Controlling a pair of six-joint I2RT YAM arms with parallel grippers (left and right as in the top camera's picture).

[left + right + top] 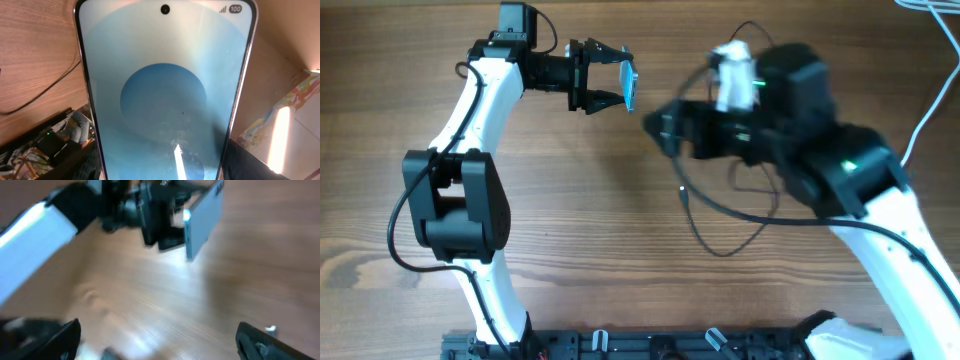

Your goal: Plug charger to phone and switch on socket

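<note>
- Closest to the robot's base, a black rail (650,345) runs along the bottom edge of the wooden table (590,230).
- A little farther out, the charger (718,250) lies loose on the wood in an open loop. Its small connector tip sits at the loop's left end, below the right gripper (662,125) and apart from it. The cable's other end runs under the right arm (860,185) and is lost to view.
- The right gripper is over the middle of the table and blurred from overhead. In its own wrist view, the right gripper (157,330) has its fingers (60,340) spread wide at the bottom corners, with bare wood between them.
- Just beyond, to the left, the left gripper (613,78) is clamped on the phone (629,86) and holds it on edge, off the table.
- From the right wrist, the phone (202,220) shows a grey back and side, with its shadow on the wood below.
- In the left wrist view, the phone (165,90) fills the frame with its teal-blue screen towards the camera. The camera hole and a "100" battery mark are at the far end.
- A white blurred shape (730,72) shows by the right arm's wrist. I cannot tell whether it is the socket.
- Farthest out, a thick white cord (925,105) curves along the top right corner.
</note>
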